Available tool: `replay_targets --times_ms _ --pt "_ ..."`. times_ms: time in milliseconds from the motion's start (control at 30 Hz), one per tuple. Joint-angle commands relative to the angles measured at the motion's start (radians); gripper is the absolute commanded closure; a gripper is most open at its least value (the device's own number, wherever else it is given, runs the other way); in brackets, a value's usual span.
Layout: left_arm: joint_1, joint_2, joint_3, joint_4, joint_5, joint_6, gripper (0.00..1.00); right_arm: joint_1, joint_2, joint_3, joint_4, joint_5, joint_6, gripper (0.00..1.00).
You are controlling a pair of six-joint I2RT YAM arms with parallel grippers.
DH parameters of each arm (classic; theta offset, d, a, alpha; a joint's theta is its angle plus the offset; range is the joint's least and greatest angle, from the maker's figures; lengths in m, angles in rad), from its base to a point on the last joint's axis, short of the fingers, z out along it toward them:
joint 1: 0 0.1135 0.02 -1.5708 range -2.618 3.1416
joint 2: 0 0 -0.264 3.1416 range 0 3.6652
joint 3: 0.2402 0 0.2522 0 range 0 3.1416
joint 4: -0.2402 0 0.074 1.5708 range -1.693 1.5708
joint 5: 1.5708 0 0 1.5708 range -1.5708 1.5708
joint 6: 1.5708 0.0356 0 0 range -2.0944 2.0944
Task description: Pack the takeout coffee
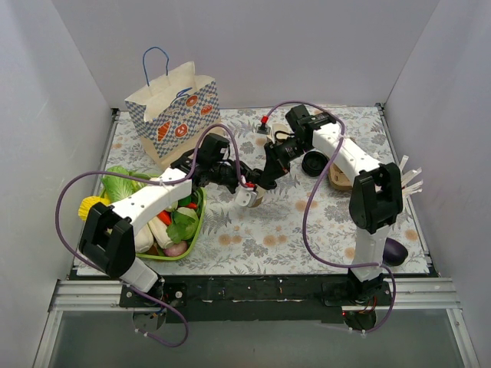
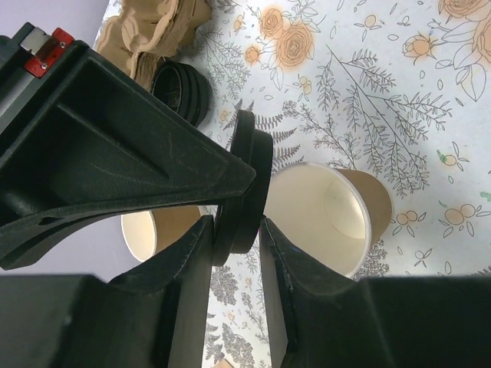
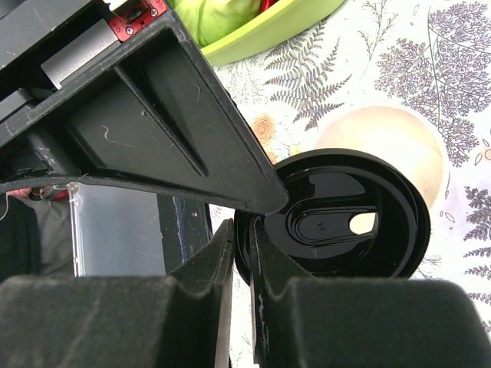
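Observation:
A black plastic lid (image 2: 244,176) hangs edge-on in my two grippers above the middle of the flowered table. My left gripper (image 2: 236,222) has both fingers against its lower rim, and it reaches in from the left in the top view (image 1: 245,193). My right gripper (image 3: 244,230) is shut on the same side of the lid's rim and also shows in the top view (image 1: 265,181). An open tan kraft cup (image 2: 330,211) with a white inside stands just below the lid, and shows behind it in the right wrist view (image 3: 399,134). A second open cup (image 2: 146,234) shows behind my left finger.
A patterned paper bag (image 1: 175,107) stands at the back left. A green basket (image 1: 198,222) of vegetables is at the left. The brown carrier (image 1: 341,182) and spare black lids (image 1: 314,163) lie to the right, with white sticks (image 1: 410,180) and a purple object (image 1: 395,249) beyond.

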Motion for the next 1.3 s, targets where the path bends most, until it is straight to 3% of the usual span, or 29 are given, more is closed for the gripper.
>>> replay_targets --times_ms 0,167,333,400,433,500,533,600,767,1000,1133,1267 --pt "-0.011 0.008 0.037 -0.026 -0.006 0.012 0.79 0.008 0.005 0.064 -0.006 -0.031 -0.008 0.98" --pt "-0.007 -0.02 0.032 -0.013 -0.052 -0.149 0.87 -0.036 0.008 0.217 0.017 -0.011 0.034 0.79" --pt "0.027 -0.072 0.011 0.017 -0.022 -0.52 0.88 -0.142 0.036 0.36 0.069 -0.063 0.139 0.54" --pt "0.036 -0.099 0.002 0.036 -0.014 -0.646 0.89 -0.191 0.025 0.341 0.14 -0.09 0.241 0.45" --pt "0.038 -0.11 -0.006 0.055 -0.013 -0.797 0.89 -0.205 0.01 0.324 0.213 -0.093 0.274 0.43" --pt "0.055 -0.118 -0.014 0.101 -0.016 -0.949 0.89 -0.223 -0.012 0.269 0.273 -0.072 0.292 0.35" --pt "0.065 -0.113 -0.009 0.104 -0.009 -1.079 0.89 -0.223 -0.038 0.249 0.314 -0.051 0.28 0.35" --pt "0.119 -0.09 0.012 0.102 0.016 -1.193 0.89 -0.222 -0.076 0.171 0.397 0.008 0.286 0.34" --pt "0.271 -0.006 0.063 0.089 0.21 -1.564 0.88 -0.214 -0.202 -0.136 0.704 0.153 0.441 0.32" --pt "0.339 0.063 -0.001 0.24 0.366 -1.926 0.89 -0.142 -0.194 -0.235 0.743 0.187 0.486 0.32" --pt "0.345 0.095 -0.06 0.343 0.409 -2.057 0.89 -0.105 -0.19 -0.262 0.741 0.187 0.486 0.32" --pt "0.348 0.135 -0.072 0.379 0.405 -2.097 0.89 -0.081 -0.191 -0.302 0.734 0.222 0.479 0.32"
